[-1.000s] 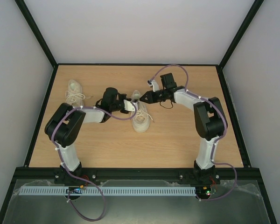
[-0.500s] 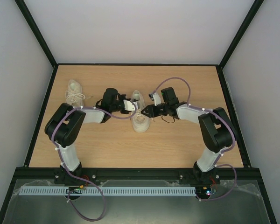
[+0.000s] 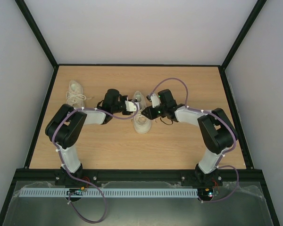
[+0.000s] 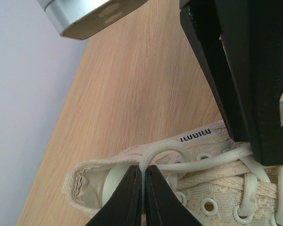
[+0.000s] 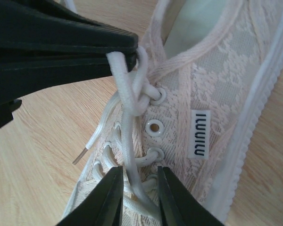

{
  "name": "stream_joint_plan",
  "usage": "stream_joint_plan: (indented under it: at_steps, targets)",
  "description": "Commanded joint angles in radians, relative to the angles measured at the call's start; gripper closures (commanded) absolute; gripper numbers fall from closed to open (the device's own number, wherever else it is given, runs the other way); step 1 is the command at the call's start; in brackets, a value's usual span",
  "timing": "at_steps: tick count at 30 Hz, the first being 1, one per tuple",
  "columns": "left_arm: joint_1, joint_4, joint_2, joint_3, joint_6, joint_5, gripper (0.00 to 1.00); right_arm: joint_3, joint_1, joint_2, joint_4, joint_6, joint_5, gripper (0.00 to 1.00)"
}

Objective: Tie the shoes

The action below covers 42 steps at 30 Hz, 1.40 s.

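Observation:
One cream-white shoe (image 3: 142, 120) lies mid-table, its toe toward the arms. My left gripper (image 4: 144, 170) is shut on a loop of its white lace (image 4: 166, 149) above the shoe's opening. My right gripper (image 5: 140, 172) hovers over the eyelets (image 5: 154, 126), open, with a strand of the same lace (image 5: 129, 141) running between its fingers, nearer the left one. In the right wrist view the left gripper's fingers (image 5: 61, 52) hold the loop taut at the upper left. The two grippers (image 3: 137, 109) nearly meet over the shoe. The other shoe (image 3: 76, 93) lies apart at the far left.
A free lace end with a clear tip (image 5: 86, 150) trails onto the wooden table (image 3: 179, 141) beside the shoe. The right arm's purple cable (image 3: 172, 81) arches above its wrist. Black frame posts and pale walls enclose the table.
The right gripper has swung from beside the shoe's opening in over its lacing, close to the left gripper. The left gripper has held still with the loop.

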Motion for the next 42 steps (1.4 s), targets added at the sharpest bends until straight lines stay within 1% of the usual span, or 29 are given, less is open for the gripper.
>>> stream_joint_plan:
  at_steps: [1, 3, 5, 8, 11, 14, 16, 18, 21, 26, 30, 33, 39, 42]
  targets:
    - [-0.007, 0.01, -0.02, -0.003, -0.02, 0.027, 0.98, 0.023, 0.015, 0.021, 0.016, -0.031, 0.047, 0.82]
    - [-0.007, 0.007, -0.022, -0.004, -0.024, 0.027, 0.97, 0.023, 0.014, 0.016, 0.017, -0.026, 0.049, 0.9]
    - [-0.007, 0.0, -0.026, -0.004, -0.034, 0.027, 0.97, 0.019, 0.015, -0.003, 0.017, -0.019, 0.045, 0.95]
    - [-0.007, -0.035, -0.034, -0.001, -0.05, 0.044, 0.97, 0.003, 0.017, -0.04, 0.024, 0.017, 0.037, 0.97]
    - [-0.006, -0.076, -0.043, -0.001, -0.052, 0.068, 0.97, -0.032, 0.027, -0.061, 0.085, 0.097, 0.013, 0.98]
    - [-0.005, -0.095, -0.046, 0.001, -0.059, 0.074, 0.94, -0.047, 0.04, -0.046, 0.132, 0.178, 0.03, 0.99]
    - [-0.006, -0.099, -0.049, 0.002, -0.061, 0.07, 0.9, -0.041, 0.04, -0.038, 0.148, 0.208, 0.062, 0.99]
    - [-0.005, -0.101, -0.052, 0.004, -0.062, 0.068, 0.87, -0.03, 0.04, -0.024, 0.156, 0.233, 0.057, 0.99]
    - [-0.005, -0.102, -0.056, 0.006, -0.063, 0.067, 0.81, -0.025, 0.04, -0.003, 0.169, 0.26, 0.051, 0.99]
    - [0.002, -0.117, -0.07, -0.003, -0.043, 0.068, 0.77, -0.015, 0.04, 0.013, 0.146, 0.284, 0.081, 0.99]
    - [0.012, -0.137, -0.088, -0.01, -0.014, 0.079, 0.66, 0.004, 0.04, 0.033, 0.124, 0.307, 0.091, 0.99]
    - [0.013, -0.141, -0.103, -0.021, 0.0, 0.084, 0.62, 0.013, 0.04, 0.041, 0.139, 0.35, 0.075, 0.99]
    - [0.027, -0.16, -0.128, -0.019, -0.006, 0.079, 0.59, 0.022, 0.04, 0.044, 0.153, 0.387, 0.069, 0.99]
    - [0.043, -0.207, -0.132, -0.001, -0.011, 0.08, 0.64, 0.03, 0.041, 0.053, 0.161, 0.408, 0.069, 0.99]
